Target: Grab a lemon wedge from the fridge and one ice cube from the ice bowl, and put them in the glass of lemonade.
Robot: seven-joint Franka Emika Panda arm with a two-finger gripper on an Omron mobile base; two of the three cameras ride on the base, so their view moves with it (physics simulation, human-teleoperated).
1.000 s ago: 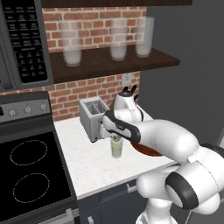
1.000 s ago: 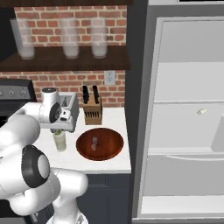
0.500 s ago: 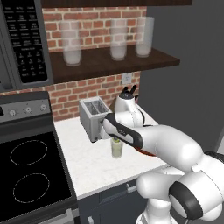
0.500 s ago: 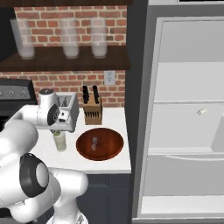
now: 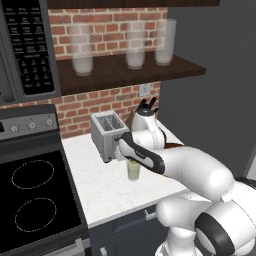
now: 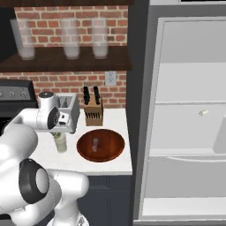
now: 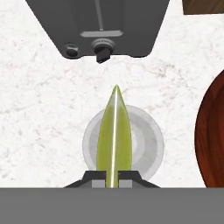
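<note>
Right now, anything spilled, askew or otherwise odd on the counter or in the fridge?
No spills. The fridge stands open. A small pale piece lies on its shelf. The gripper holds the lemon wedge directly above the glass of lemonade, as intended. Two ice cubes sit in the ice bowl.

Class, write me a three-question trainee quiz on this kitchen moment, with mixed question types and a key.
1. True or false: the claw is shut on the wedge.
2. What sits directly below the wedge?
A. the toaster
B. the glass
C. the bowl
3. Fill in: the fridge door stands ____.

Key: 1 true; 2 B; 3 open.
</note>
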